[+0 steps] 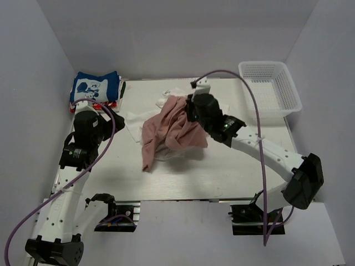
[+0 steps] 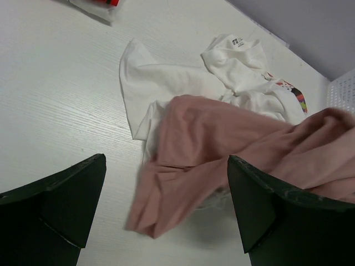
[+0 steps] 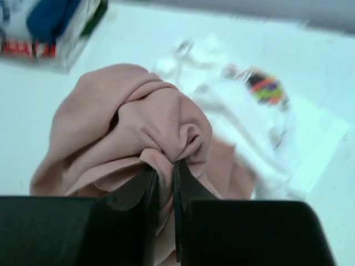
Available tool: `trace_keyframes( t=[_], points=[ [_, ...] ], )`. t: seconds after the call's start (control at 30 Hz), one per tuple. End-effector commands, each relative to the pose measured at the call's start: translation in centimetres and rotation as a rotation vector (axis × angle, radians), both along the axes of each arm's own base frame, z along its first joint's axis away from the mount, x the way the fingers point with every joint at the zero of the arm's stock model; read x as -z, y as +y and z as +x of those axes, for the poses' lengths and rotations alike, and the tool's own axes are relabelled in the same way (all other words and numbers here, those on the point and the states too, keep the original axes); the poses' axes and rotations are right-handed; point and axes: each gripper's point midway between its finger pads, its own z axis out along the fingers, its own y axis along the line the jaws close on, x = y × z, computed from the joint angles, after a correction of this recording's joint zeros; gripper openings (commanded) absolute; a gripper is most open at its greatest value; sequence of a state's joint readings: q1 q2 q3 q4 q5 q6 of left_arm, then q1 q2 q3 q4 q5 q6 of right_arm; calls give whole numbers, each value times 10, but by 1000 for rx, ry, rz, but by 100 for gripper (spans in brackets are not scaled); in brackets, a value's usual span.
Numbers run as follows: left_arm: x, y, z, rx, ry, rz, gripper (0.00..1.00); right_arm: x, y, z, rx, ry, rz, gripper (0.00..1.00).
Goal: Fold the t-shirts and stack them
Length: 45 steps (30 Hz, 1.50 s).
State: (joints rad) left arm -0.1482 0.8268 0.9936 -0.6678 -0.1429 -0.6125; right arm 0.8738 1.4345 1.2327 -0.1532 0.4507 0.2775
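Note:
A crumpled dusty-pink t-shirt point(image 1: 169, 130) hangs over mid-table, and my right gripper point(image 1: 188, 113) is shut on a bunched fold of it point(image 3: 166, 138). Under and behind it lies a white t-shirt with a small colourful print point(image 2: 233, 77), also seen past the pink cloth in the right wrist view point(image 3: 260, 111). A folded blue t-shirt with white print point(image 1: 95, 86) tops a stack at the back left, with red cloth point(image 1: 91, 106) under it. My left gripper point(image 2: 166, 205) hangs open above the table, left of the pink t-shirt's lower edge point(image 2: 183, 183), holding nothing.
A white plastic basket point(image 1: 272, 88) stands at the back right corner. Purple cables loop over both arms. Grey walls close in the table at left, right and back.

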Motion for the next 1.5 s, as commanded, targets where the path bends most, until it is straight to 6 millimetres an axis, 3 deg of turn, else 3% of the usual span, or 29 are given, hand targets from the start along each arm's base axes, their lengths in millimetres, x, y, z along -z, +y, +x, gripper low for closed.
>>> trace_keyframes(
  t=[0.0, 0.07, 0.13, 0.17, 0.2, 0.27, 0.3, 0.37, 0.4, 0.43, 0.5, 0.53, 0.67, 0.73, 0.8, 0.83, 0.87, 0.93, 1.0, 1.07, 1.1, 1.17, 1.23, 1.27, 1.3, 1.33, 1.37, 1.4, 1.47],
  points=[
    [3, 0, 2, -12, 16, -5, 100, -73, -28, 39, 151, -146, 87, 0],
    [13, 0, 1, -17, 49, -8, 100, -112, -56, 63, 232, -204, 116, 0],
    [24, -1, 4, -17, 69, -5, 100, -124, -89, 82, 332, -239, 88, 0],
    [28, 0, 2, -20, 114, 4, 100, -162, -111, 89, 390, -289, 140, 0],
    [26, 6, 0, -47, 134, 23, 100, -164, -125, 96, 451, -295, 134, 0],
    [16, 6, 3, -45, 118, 29, 100, -209, -162, 122, 530, -417, 143, 0],
    [16, 7, 3, -36, 120, 30, 100, -218, -178, 129, 555, -436, 110, 0],
    [6, 13, 2, -74, 77, 32, 100, -255, -203, 147, 578, -517, 50, 0],
    [3, 13, 1, -91, 63, 14, 100, -289, -214, 145, 602, -578, 57, 0],
    [0, 13, -2, -91, 42, 10, 100, -255, -215, 180, 645, -514, -31, 0],
    [-5, 7, -2, -58, 1, -20, 100, -283, -252, 186, 741, -568, -44, 0],
    [-3, 4, 1, -39, -21, -23, 100, -259, -255, 209, 747, -535, -84, 0],
    [1, 4, -1, -39, -43, -27, 100, -252, -314, 233, 876, -578, -88, 0],
    [-3, 4, -1, -39, -52, -24, 100, -237, -353, 244, 942, -565, -111, 0],
    [1, 4, -2, -39, -43, -22, 100, -222, -374, 251, 987, -551, -123, 0],
    [1, 4, -2, -39, -43, -22, 100, -202, -396, 256, 1013, -512, -152, 0],
    [4, 3, 0, -39, -42, -22, 100, -184, -390, 270, 964, -486, -159, 0],
    [7, 3, 0, -39, -40, -22, 100, -147, -411, 279, 951, -405, -185, 0],
    [9, 3, 4, -39, -25, -19, 100, -104, -407, 293, 897, -312, -184, 0],
    [12, 2, 8, -39, 5, -14, 100, -60, -402, 299, 832, -200, -190, 58],
    [14, 2, 9, -40, 22, -11, 100, -59, -400, 300, 815, -189, -189, 90],
    [20, 2, 8, -40, 61, -4, 100, -56, -381, 294, 741, -125, -162, 90],
    [22, 0, 11, -31, 73, -7, 100, -81, -348, 283, 591, -144, -121, 90],
    [25, -2, 13, -23, 87, -9, 100, -59, -320, 275, 511, -76, -120, 90],
    [25, -4, 13, -13, 88, -14, 100, -92, -278, 255, 354, -121, -63, 90],
    [30, -4, 13, -13, 107, -11, 100, -91, -254, 245, 281, -124, -104, 90],
    [30, -4, 13, -13, 108, -11, 100, -71, -237, 235, 242, -86, -122, 90],
    [33, -5, 14, -18, 116, -18, 100, -76, -178, 204, 97, -99, -118, 90],
    [35, -4, 12, -18, 139, -14, 100, -34, -145, 183, 10, -56, -188, 90]
  ],
)
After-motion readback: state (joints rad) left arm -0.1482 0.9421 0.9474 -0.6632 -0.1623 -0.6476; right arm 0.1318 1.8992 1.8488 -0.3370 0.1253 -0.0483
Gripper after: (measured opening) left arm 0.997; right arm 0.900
